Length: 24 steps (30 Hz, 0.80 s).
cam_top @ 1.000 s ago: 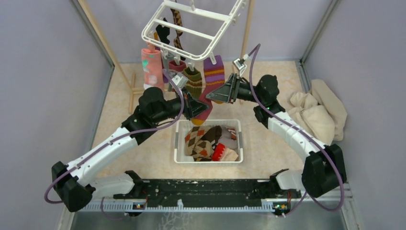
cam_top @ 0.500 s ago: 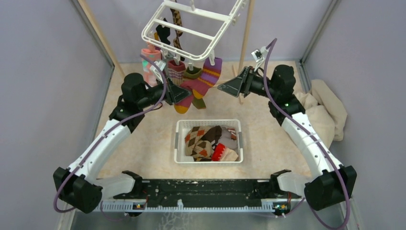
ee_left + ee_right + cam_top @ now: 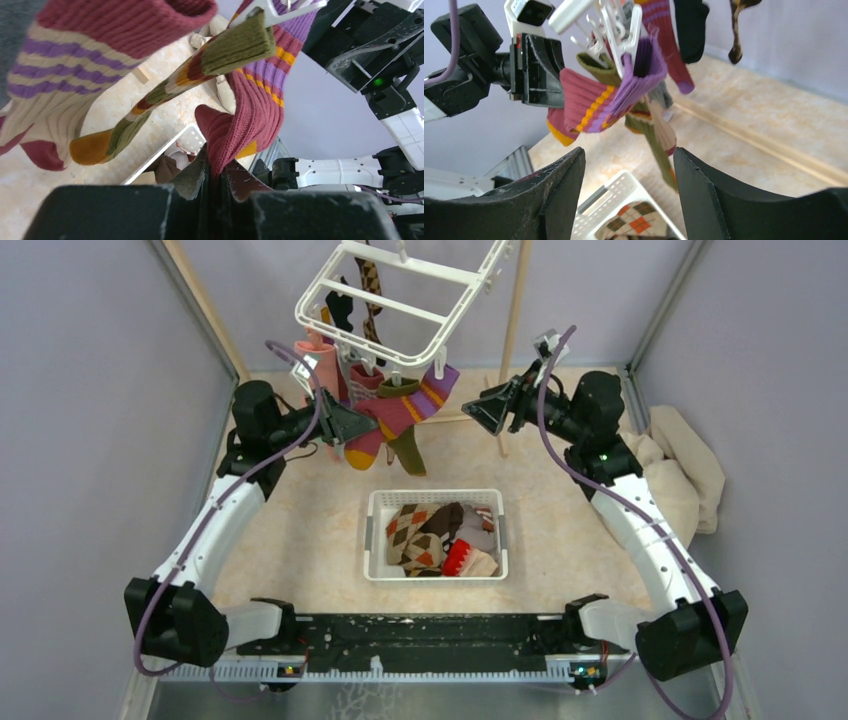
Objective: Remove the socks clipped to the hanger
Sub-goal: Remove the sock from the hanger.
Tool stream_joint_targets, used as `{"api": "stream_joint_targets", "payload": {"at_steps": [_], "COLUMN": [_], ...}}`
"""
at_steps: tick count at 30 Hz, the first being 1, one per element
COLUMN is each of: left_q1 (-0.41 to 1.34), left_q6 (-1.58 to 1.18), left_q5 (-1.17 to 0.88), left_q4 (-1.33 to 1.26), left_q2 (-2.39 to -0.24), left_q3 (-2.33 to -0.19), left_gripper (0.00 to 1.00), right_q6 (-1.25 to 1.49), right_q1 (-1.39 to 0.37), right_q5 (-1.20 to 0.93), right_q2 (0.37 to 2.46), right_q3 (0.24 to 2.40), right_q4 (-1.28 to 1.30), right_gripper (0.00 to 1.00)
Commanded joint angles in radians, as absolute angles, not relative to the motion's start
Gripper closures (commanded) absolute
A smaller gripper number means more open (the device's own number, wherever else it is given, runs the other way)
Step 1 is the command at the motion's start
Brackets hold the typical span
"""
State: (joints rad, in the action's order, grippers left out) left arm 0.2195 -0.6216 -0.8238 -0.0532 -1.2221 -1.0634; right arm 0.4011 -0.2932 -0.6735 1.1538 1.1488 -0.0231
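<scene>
Below the hanger, the left tool pinches the foot of the maroon-striped sock, its cuff clipped above; the right tool gapes empty. Tugging could swing the hanger or lose the foot.

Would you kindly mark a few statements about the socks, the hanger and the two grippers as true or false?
1. The left gripper is shut on the maroon-and-purple striped sock. True.
2. That striped sock hangs free of the hanger. False: a clip grips its purple cuff, and the sock is stretched between the clip and the left gripper.
3. The right gripper holds a sock. False: its jaws are open and empty, short of the socks.
4. The white basket holds several socks, among them a brown argyle sock. True.
</scene>
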Motion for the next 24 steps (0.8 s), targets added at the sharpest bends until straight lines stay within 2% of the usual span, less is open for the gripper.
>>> {"api": "stream_joint_targets", "payload": {"at_steps": [1, 15, 24], "left_q1": [0.178, 0.108, 0.094], "left_q6": [-0.686, -0.706, -0.703], "left_q5": [-0.904, -0.95, -0.959], "left_q4": [-0.12, -0.147, -0.155], "left_q2": [-1.253, -1.304, -1.313], "left_q3": [-1.093, -1.107, -1.095], "left_gripper": [0.87, 0.86, 0.86], "right_q6": [0.309, 0.315, 0.416], "right_q1": [-0.291, -0.326, -0.334], "right_q5": [-0.63, -0.608, -0.689], "right_q2": [1.173, 1.316, 1.419], "right_q3": [1.221, 1.285, 1.32], "right_q4": [-0.176, -0.37, -0.537], "right_gripper": [0.34, 0.34, 0.35]}}
